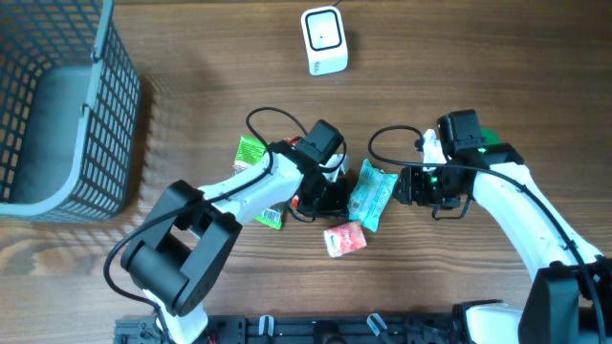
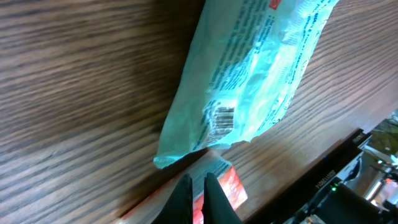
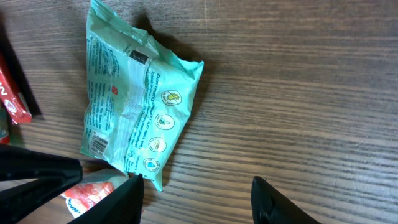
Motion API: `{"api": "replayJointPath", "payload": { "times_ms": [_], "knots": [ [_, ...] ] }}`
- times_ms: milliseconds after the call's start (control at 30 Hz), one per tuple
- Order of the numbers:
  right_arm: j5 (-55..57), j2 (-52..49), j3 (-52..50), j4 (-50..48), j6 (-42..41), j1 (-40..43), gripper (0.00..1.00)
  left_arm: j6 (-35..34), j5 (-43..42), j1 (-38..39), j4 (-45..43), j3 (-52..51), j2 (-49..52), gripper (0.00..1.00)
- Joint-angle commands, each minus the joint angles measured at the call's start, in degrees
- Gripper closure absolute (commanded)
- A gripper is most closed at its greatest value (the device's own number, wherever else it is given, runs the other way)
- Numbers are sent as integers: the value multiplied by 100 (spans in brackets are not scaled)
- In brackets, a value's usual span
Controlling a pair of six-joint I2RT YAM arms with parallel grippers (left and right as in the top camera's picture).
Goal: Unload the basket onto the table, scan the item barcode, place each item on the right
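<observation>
From above, a teal packet lies flat on the wooden counter, right between the two arms. The left gripper is just at its left edge and the right gripper is close on its right. A small red packet sits just below the teal one. A green packet pokes out behind the left arm, and a white scanner stands well apart near the far edge. A grey basket fills the far left corner. In the left wrist view the gripper has its fingers slightly apart, with the red packet showing between them. The teal packet stretches away just beyond, its barcode facing up near the crimped end. In the right wrist view the gripper is spread wide over bare wood and grips nothing. The teal packet lies just ahead of the left-hand finger, printed back upward. I can't tell whether that finger touches it.
</observation>
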State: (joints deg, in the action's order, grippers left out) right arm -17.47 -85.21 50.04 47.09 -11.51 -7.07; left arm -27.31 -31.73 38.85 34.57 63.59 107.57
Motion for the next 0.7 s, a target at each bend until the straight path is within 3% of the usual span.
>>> {"api": "replayJointPath", "payload": {
  "times_ms": [0,67,133,300,433,533,667],
  "knots": [
    [31,-63,15,17,-111,-20,44,-37,140,109,-223,7,238,96],
    [31,-63,15,15,-114,-20,44,-37,437,138,-529,7,472,96],
    [33,-63,15,-9,-114,-20,44,-37,1290,76,-706,7,487,96],
    [37,-63,15,-317,-52,-20,44,-28,1967,-232,-1591,7,487,96],
    [282,-72,15,-1108,0,-17,39,-11,1978,-286,-2041,17,474,96],
    [-120,-74,15,-946,-76,-2,36,-7,1937,-315,-1733,144,109,96],
    [-184,-74,9,-332,-68,9,32,13,791,-313,-1523,356,-354,96]
  ]
}}
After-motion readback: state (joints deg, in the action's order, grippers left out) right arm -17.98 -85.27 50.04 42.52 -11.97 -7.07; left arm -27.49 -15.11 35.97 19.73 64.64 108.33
